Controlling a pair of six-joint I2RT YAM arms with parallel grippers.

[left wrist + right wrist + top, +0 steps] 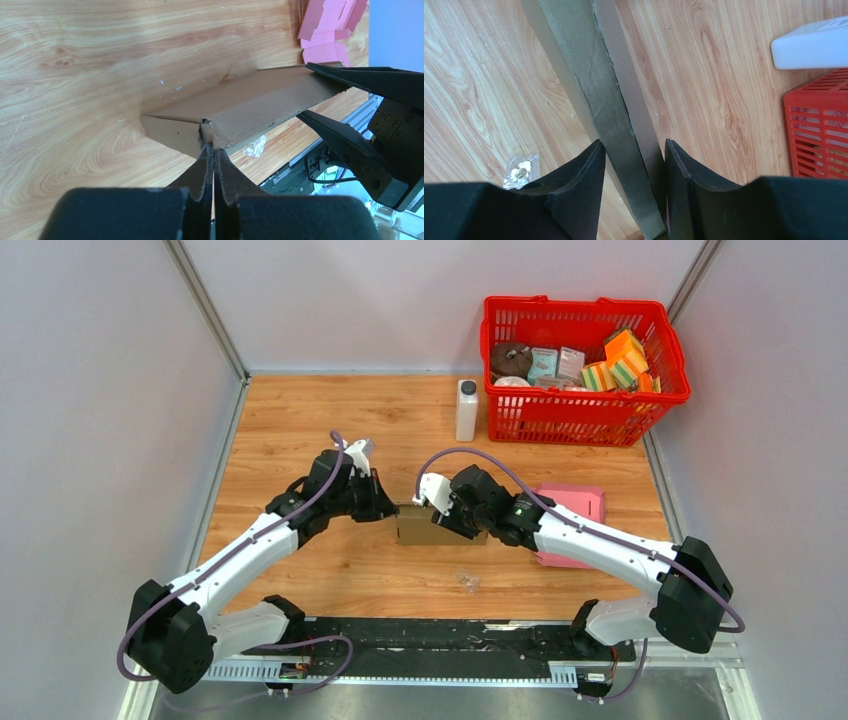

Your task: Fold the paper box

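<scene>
So the table [300, 430] is being used as the work surface here, and the whole job is being done at centre frame in the top view, right where both arms are reaching comfortably.

The basket [575, 302], full of odds and ends, is being kept in the upper right, probably so it's out of the way of the arms.

The box [420, 528] is being held at centre frame, up above the wood and stretched between the two arms. It's being gripped at both ends, most likely so it's kept from sliding while a panel is being creased. The left gripper [208, 145] is being kept pinched tight on a thin flap edge at the box's near corner, fingers pressed together on the card. The right gripper [634, 142] is being closed across the opposite end, one finger on each side of the panel. It looks clamped rather than loose.

A pink box [575, 502] is being left flat at right of centre, just past the right arm, presumably waiting its turn.

The bottle [466, 410] is being left upright just beside the basket.

A tiny packet [467, 581] is lying below the box, untouched.
</scene>
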